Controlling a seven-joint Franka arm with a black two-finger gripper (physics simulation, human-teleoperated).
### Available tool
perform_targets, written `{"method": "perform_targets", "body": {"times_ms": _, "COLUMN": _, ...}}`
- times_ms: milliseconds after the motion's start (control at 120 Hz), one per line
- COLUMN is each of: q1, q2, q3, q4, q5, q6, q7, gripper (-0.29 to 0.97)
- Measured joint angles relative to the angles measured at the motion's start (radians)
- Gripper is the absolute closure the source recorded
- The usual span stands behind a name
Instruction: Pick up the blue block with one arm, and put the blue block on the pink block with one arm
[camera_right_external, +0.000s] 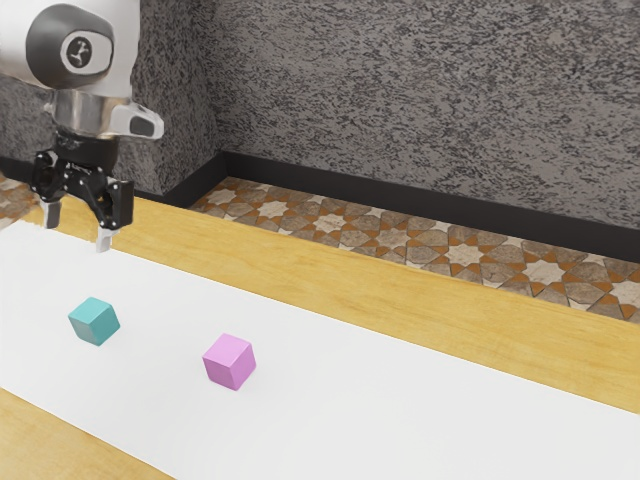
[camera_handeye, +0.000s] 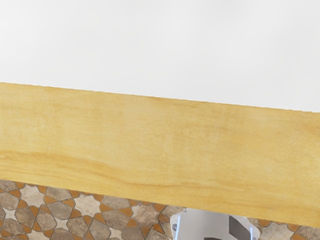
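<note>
Blue block (camera_right_external: 94, 321) sits on the white sheet (camera_right_external: 400, 400) of the counter (camera_right_external: 400, 290), untouched, lower in the exterior view than the tool (camera_right_external: 76, 226) and a little toward that view's right of it. It is well apart from the fingertips, with open air and bare sheet between. The pink block (camera_right_external: 229, 361) lies farther from the tool, beyond the blue one toward the exterior view's right. The two blocks are apart, not touching.

By my reading, the task is at its first step, the approach: nothing has been picked up and nothing is stacked. The next move calls for carrying the tool over the blue block, lining the fingers up with two opposite faces, since the block sits turned at an angle on the sheet, and then lowering until the fingers straddle it before closing.

The tool hangs above the counter near its far wooden edge, pointing down. Its two fingers are spread wide, with nothing between them and nothing touching them. The wrist view looks down on the white sheet (camera_handeye: 160, 40), the wooden band of the counter (camera_handeye: 160, 145) and the tiled floor (camera_handeye: 75, 210) beyond it.
</note>
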Motion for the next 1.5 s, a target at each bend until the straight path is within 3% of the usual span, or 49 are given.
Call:
{"method": "perform_targets", "body": {"times_ms": 108, "q1": -0.001, "q2": -0.025, "q3": -0.028, "q4": -0.003, "q5": -0.069, "q6": 0.168, "q7": -0.003, "gripper": 0.00}}
{"method": "perform_targets", "body": {"times_ms": 208, "q1": 0.000, "q2": -0.040, "q3": -0.026, "q4": -0.010, "q5": -0.096, "q6": 0.225, "q7": -0.008, "gripper": 0.00}}
{"method": "perform_targets", "body": {"times_ms": 267, "q1": 0.001, "q2": -0.058, "q3": -0.025, "q4": -0.067, "q5": -0.102, "q6": 0.257, "q7": -0.010, "gripper": 0.00}}
{"method": "perform_targets", "body": {"times_ms": 333, "q1": 0.001, "q2": -0.144, "q3": 0.005, "q4": -0.228, "q5": -0.102, "q6": 0.323, "q7": -0.002, "gripper": 0.00}}
{"method": "perform_targets", "body": {"times_ms": 517, "q1": 0.002, "q2": -0.282, "q3": 0.130, "q4": -0.448, "q5": -0.018, "q6": 0.482, "q7": 0.121, "gripper": 0.00}}
{"method": "perform_targets", "body": {"times_ms": 733, "q1": -0.001, "q2": -0.297, "q3": 0.300, "q4": -0.656, "q5": 0.067, "q6": 0.756, "q7": 0.354, "gripper": 0.00}}
{"method": "perform_targets", "body": {"times_ms": 842, "q1": -0.016, "q2": -0.205, "q3": 0.399, "q4": -0.678, "q5": 0.077, "q6": 0.886, "q7": 0.450, "gripper": 0.00}}
{"method": "perform_targets", "body": {"times_ms": 992, "q1": -0.019, "q2": -0.074, "q3": 0.450, "q4": -0.666, "q5": 0.069, "q6": 1.000, "q7": 0.561, "gripper": 0.00}}
{"method": "perform_targets", "body": {"times_ms": 1117, "q1": -0.020, "q2": -0.014, "q3": 0.457, "q4": -0.625, "q5": 0.047, "q6": 1.021, "q7": 0.636, "gripper": 0.00}}
{"method": "perform_targets", "body": {"times_ms": 1258, "q1": -0.019, "q2": 0.127, "q3": 0.487, "q4": -0.544, "q5": 0.022, "q6": 1.062, "q7": 0.692, "gripper": 0.00}}
{"method": "perform_targets", "body": {"times_ms": 1500, "q1": -0.022, "q2": 0.233, "q3": 0.500, "q4": -0.472, "q5": -0.009, "q6": 1.017, "q7": 0.637, "gripper": 0.00}}
